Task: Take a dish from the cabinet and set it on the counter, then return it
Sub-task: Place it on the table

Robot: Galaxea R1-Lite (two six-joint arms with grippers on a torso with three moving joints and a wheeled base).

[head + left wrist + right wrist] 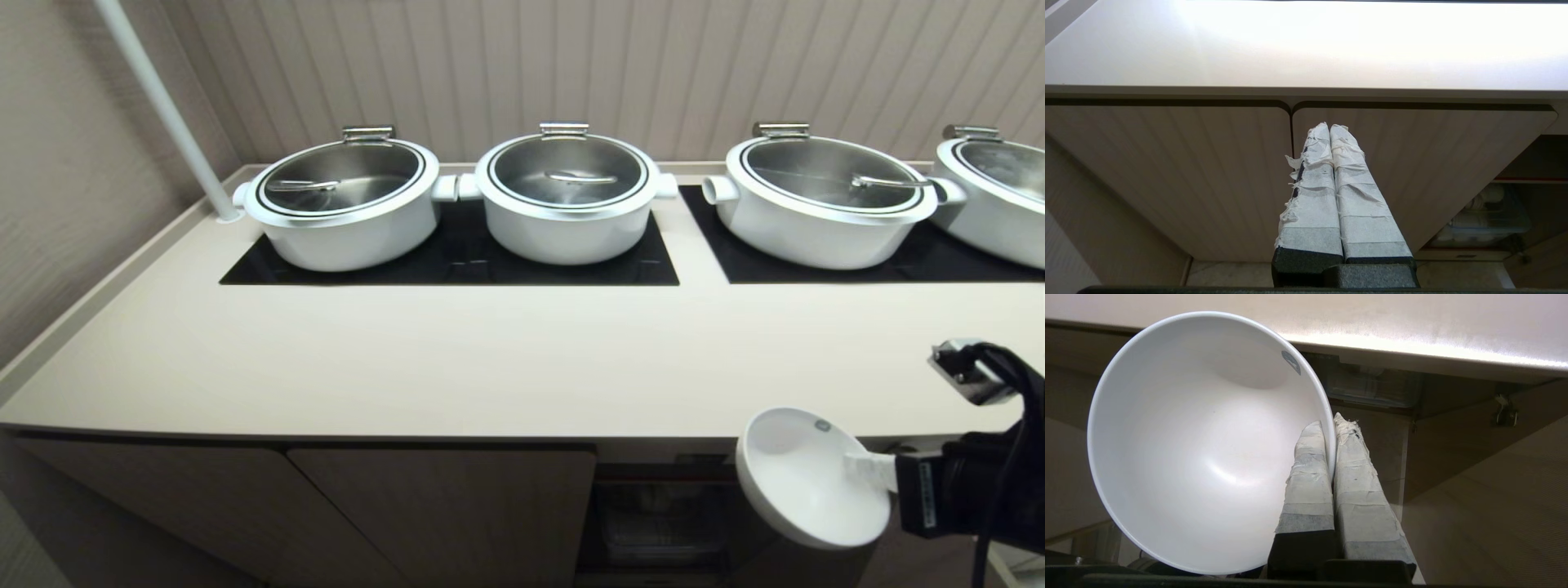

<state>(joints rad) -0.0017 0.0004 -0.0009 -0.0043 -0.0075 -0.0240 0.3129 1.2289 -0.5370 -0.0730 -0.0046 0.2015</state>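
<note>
Right pincer [869, 471], lower right of frame, pinches tilted dish [804, 478] by its rim just below table [490, 359] edge; risk: rim clips edge, dish slips.

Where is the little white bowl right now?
The bowl is held by its rim in the right gripper, low on the head view's right, just off the counter's front edge.

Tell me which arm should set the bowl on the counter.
Right. Its end effector already pinches the bowl by the rim, just below the counter edge. The left end effector is shut and empty, facing closed cabinet doors.
</note>
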